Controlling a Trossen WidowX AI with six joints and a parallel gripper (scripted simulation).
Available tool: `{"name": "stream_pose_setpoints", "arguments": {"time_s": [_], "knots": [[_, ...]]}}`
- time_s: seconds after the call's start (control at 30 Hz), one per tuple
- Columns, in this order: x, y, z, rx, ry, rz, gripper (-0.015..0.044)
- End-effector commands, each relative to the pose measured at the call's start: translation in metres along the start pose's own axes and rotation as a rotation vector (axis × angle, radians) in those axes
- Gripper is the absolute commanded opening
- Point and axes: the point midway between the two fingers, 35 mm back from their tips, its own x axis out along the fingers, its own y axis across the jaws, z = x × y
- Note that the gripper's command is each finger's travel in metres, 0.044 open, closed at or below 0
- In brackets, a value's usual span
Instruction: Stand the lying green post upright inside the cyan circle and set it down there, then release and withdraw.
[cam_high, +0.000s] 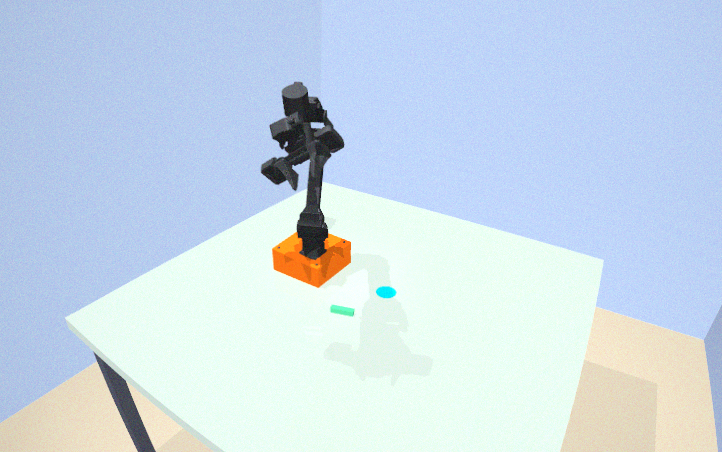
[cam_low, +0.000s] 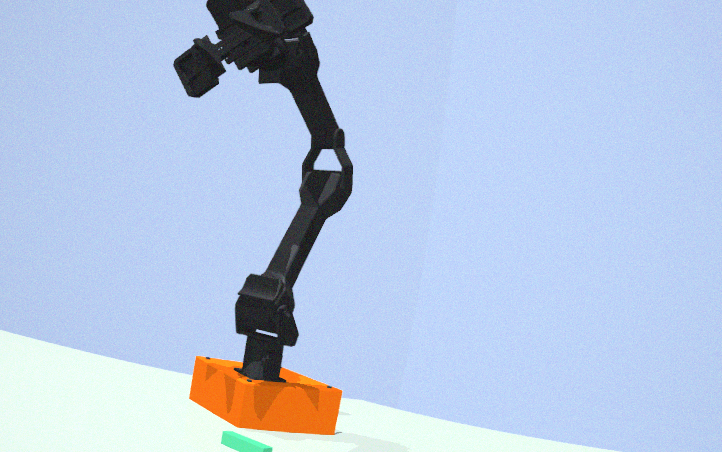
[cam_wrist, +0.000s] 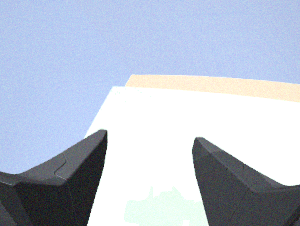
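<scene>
1. The green post (cam_high: 341, 310) is seen lying flat on the table (cam_high: 479, 341), just in front of the orange base (cam_high: 311, 259).
2. The cyan circle (cam_high: 385, 292) is found near the base, beside the post, not touching it.
3. The gripper (cam_high: 285, 175) is held high above the base, fingers parted, nothing between them.

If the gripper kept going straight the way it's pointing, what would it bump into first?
Probably the table. The wrist view looks out between the open, empty gripper fingers at bare tabletop, with neither the green post nor the cyan circle ahead. Depth is hard to judge.
</scene>
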Motion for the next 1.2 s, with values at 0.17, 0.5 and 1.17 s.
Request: {"name": "stream_pose_setpoints", "arguments": {"time_s": [0.17, 0.5, 1.17], "knots": [[0.06, -0.026, -0.112, -0.46, 0.401, -0.046, 0.0233], [0.069, -0.056, -0.242, -1.071, 0.871, 0.083, 0.0233], [0.057, -0.099, -0.338, -1.55, 1.224, 0.306, 0.0233]]}}
